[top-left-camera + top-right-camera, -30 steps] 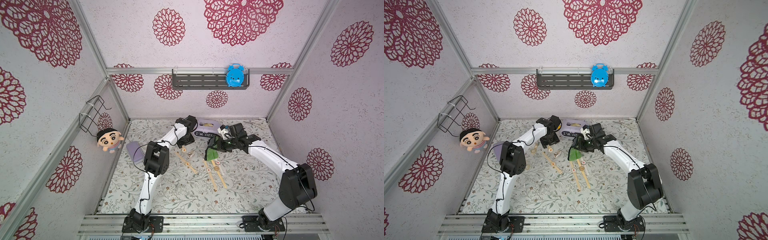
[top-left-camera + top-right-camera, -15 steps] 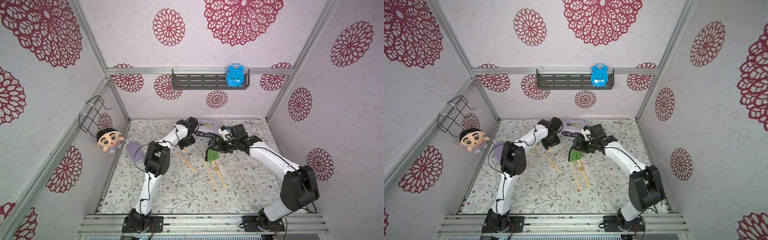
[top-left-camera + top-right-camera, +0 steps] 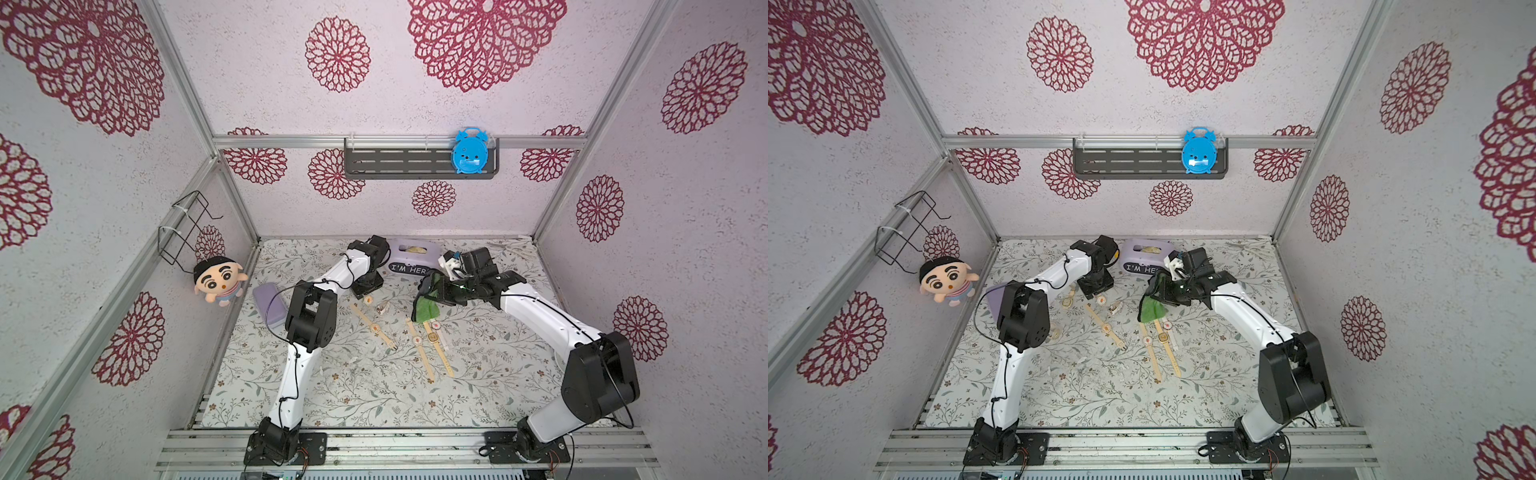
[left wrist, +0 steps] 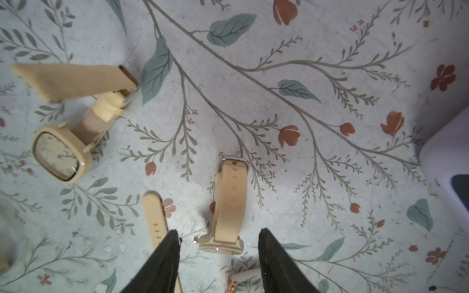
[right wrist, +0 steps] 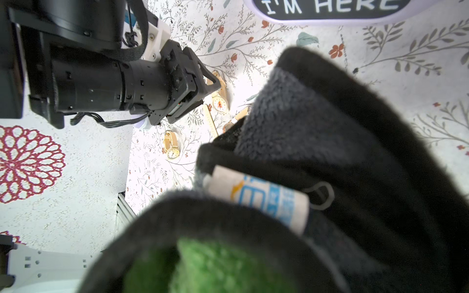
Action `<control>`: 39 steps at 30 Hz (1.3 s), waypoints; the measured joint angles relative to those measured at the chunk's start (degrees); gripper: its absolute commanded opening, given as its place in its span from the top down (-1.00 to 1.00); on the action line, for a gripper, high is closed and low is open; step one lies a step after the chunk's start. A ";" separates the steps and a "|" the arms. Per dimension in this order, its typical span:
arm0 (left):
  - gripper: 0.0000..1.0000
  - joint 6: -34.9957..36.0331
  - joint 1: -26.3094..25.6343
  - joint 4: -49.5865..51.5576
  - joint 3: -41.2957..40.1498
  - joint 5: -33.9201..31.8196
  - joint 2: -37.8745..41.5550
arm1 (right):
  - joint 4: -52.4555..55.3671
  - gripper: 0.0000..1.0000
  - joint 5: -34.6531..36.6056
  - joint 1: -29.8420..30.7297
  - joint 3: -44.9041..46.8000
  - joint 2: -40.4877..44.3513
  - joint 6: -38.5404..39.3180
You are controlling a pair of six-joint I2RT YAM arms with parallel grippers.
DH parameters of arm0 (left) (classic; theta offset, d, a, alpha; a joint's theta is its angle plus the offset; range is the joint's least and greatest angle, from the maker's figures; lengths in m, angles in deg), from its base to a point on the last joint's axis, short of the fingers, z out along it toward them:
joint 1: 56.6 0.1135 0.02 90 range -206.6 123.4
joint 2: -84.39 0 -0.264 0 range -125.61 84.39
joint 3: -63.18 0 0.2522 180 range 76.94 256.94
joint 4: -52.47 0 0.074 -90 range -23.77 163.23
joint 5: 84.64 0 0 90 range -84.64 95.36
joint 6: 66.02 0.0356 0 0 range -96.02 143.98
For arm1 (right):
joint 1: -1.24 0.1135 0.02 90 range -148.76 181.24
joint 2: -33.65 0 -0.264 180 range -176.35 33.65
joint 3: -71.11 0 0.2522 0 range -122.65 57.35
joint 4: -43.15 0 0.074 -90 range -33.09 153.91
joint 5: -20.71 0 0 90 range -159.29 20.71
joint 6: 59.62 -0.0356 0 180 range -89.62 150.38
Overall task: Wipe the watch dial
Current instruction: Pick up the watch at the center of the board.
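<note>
Left end effector (image 4: 218,230) sits low over the desk (image 3: 374,395), jaws half spread, straddling the case of the beige watch (image 4: 229,200) with a gap on each side, placed, I judge, to pinch and steady it. Right end effector (image 3: 434,291) is clamped tight on a green-and-black cloth (image 3: 424,309), which hangs nearby, ready for the dial.

Left arm (image 3: 291,374): glossy white tube links, thin black cable looping along them.
Left elbow (image 3: 309,318): chunky black housing, small screws dotted across.
Right arm (image 3: 540,316): same again, white shell, black joints.
Left hand (image 4: 218,232): two matte black fingers (image 4: 157,263), tapering to points.
</note>
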State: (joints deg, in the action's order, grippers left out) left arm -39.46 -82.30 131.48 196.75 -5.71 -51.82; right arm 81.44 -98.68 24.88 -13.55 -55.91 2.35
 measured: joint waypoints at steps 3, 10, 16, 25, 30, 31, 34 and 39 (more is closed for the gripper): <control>0.03 0.02 0.13 0.07 1.05 0.04 -0.52 | 0.00 1.00 -0.02 -0.15 0.00 0.00 0.00; 0.12 0.46 0.26 0.52 2.62 0.24 -2.27 | 0.00 1.00 -0.02 -0.46 0.00 0.00 0.00; 0.33 0.85 0.52 1.49 2.62 0.50 -3.08 | 0.00 1.00 -0.04 -0.76 0.00 0.04 0.02; 0.68 1.90 1.62 2.56 2.73 0.46 -3.08 | 0.20 1.00 -0.61 -1.57 0.11 2.05 0.04; 0.72 2.38 1.77 2.97 2.73 0.50 -3.08 | 0.24 1.00 -0.87 -1.86 0.26 2.67 0.04; 0.72 2.40 1.77 2.99 2.73 0.50 -3.08 | 0.24 1.00 -0.87 -1.88 0.26 2.67 0.04; 0.72 2.56 1.77 3.08 2.93 0.52 -3.02 | 0.20 1.00 -0.94 -1.90 0.26 2.67 0.02; 0.72 2.86 1.77 3.19 3.28 0.85 -1.09 | 0.11 1.00 -1.20 -1.90 0.26 2.67 -0.04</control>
State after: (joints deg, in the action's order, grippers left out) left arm -36.60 -80.53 134.67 200.03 -4.86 -52.91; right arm 81.55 -99.88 22.98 -13.28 -53.24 2.31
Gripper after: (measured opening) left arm 0.140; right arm 0.112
